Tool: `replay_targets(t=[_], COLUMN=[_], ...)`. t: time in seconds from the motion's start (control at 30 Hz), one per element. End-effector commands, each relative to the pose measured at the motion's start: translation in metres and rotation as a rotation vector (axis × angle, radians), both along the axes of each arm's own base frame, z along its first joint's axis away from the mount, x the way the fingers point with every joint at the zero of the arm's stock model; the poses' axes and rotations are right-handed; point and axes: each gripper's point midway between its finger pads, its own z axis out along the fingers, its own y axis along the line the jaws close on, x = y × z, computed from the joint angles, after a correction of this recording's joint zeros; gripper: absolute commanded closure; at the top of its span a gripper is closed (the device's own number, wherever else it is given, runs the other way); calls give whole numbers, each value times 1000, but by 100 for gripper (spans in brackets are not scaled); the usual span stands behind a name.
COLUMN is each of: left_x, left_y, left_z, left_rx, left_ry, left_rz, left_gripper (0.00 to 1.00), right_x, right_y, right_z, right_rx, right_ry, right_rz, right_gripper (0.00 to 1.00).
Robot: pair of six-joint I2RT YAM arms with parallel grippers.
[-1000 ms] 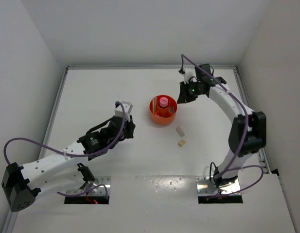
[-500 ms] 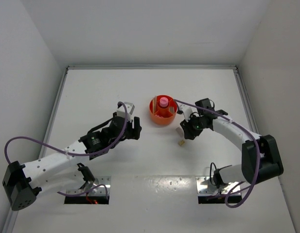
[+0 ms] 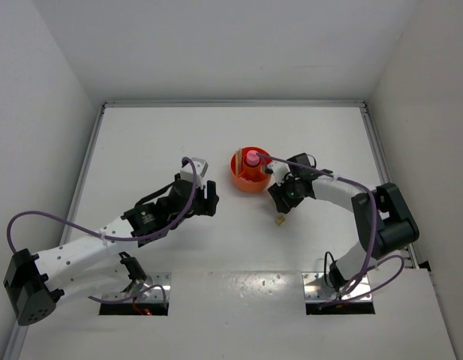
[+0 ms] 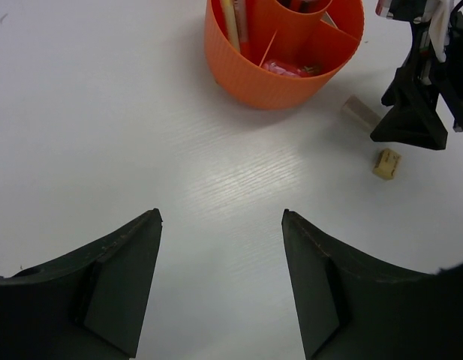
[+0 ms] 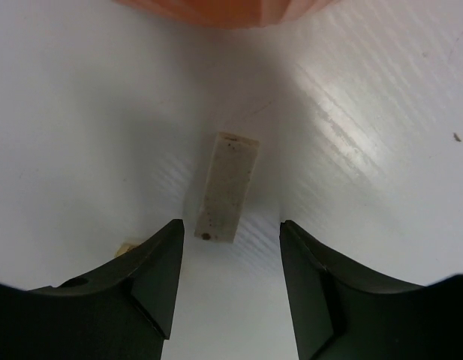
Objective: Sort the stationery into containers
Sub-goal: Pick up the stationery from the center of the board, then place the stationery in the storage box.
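Note:
The round orange organiser (image 3: 250,180) (image 4: 276,79) holds a pink-capped tube (image 3: 251,158) in its central well. A cream stick (image 4: 229,22) and a pink eraser (image 4: 287,69) sit in its outer compartments. A beige eraser (image 5: 226,187) (image 4: 360,114) lies flat on the table just right of it. My right gripper (image 5: 231,223) (image 3: 279,202) is open low over the eraser, whose near end lies just ahead of the fingertips. A tiny tan cube (image 3: 279,220) (image 4: 386,163) lies close by. My left gripper (image 4: 221,216) (image 3: 211,199) is open and empty, left of the organiser.
White walls enclose the table on the left, the far side and the right. The right arm (image 3: 344,191) arches from the near right towards the organiser. The left arm (image 3: 103,236) lies across the near left. Its purple cable (image 3: 21,221) loops out beside it.
The right arm swung from beyond the organiser to its near right side, came down over the beige eraser and opened. The left gripper opened and shifted slightly right.

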Motion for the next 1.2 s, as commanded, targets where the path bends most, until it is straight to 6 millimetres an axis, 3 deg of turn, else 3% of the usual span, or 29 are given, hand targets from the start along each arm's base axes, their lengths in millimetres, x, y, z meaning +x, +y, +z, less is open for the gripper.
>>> replay_targets(t=[0.0,0.23,0.43,0.5,0.57,0.63,0.67,0.73,0.9,0.93,1.0,1.03,1.1,1.13,1.17], left_x=[6,5,5,4,4,4,3,4,5,5,5,6,5,5,4], left_y=[-3,-2,-2,-2,-2,-1,-1,-1,-2,-2,-4,-5,-7,-7,-9], left_z=[15,13,13,15,15,14,14,18,17,17,13,14,11,11,11], left_rx=[-35,-28,-28,-35,-35,-28,-28,-28,-19,-19,-12,-12,-8,-8,-18], left_ry=[-32,-26,-26,-32,-32,-26,-26,-36,-29,-29,-18,-18,-9,-9,-2], left_rz=[5,5,5,5,5,5,5,1,1,1,-7,-8,-16,-16,-20], left_gripper=[29,29,29,29,29,29,29,29,29,29,29,29,29,29,29], right_x=[33,28,22,21,27,21,28,25,70,87,100,111,127,142,153], right_y=[13,10,8,10,13,9,8,-9,-39,-36,-23,-3,20,29,40], right_z=[19,-2,-11,-2,20,33,55,71,153,177,184,195,172,181,151], right_rx=[39,12,1,14,52,31,29,-74,-187,-164,-104,-16,53,80,84], right_ry=[-112,-56,-28,-29,-62,-74,-134,-161,-394,-472,-489,-506,-435,-446,-363], right_rz=[-37,-49,-49,-43,-34,16,29,48,-99,-130,-134,-99,-65,-68,-52], right_gripper=[45,50,67,84,98,100,100,100,100,100,100,100,100,100,100])
